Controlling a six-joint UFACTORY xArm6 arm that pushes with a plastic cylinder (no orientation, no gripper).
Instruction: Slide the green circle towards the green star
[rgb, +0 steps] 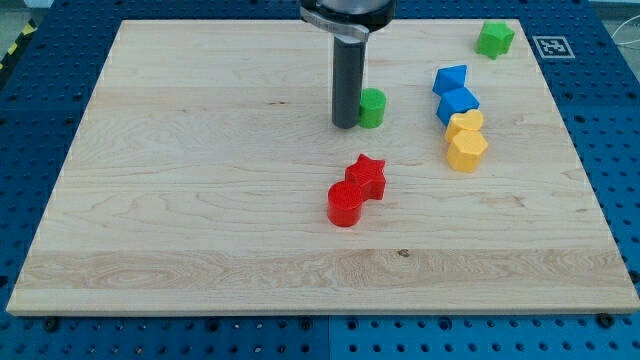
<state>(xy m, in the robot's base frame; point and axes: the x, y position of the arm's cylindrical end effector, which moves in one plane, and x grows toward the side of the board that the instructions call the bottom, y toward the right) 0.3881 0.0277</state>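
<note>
Upright rod with my tip (346, 125) touching the green circle (372, 107) on the view's left; green star (494, 39) well apart, upper right; no claw shows.

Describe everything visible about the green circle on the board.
The green circle is a short, upright cylinder of plain, matte bright green, looking like plastic. It stands flat on the wooden board, in the upper middle, left of the blue blocks. My tip stands right against its left side, apparently touching, and the rod hides part of its left edge. No other block touches it. The green star sits well off toward the view's upper right.
</note>
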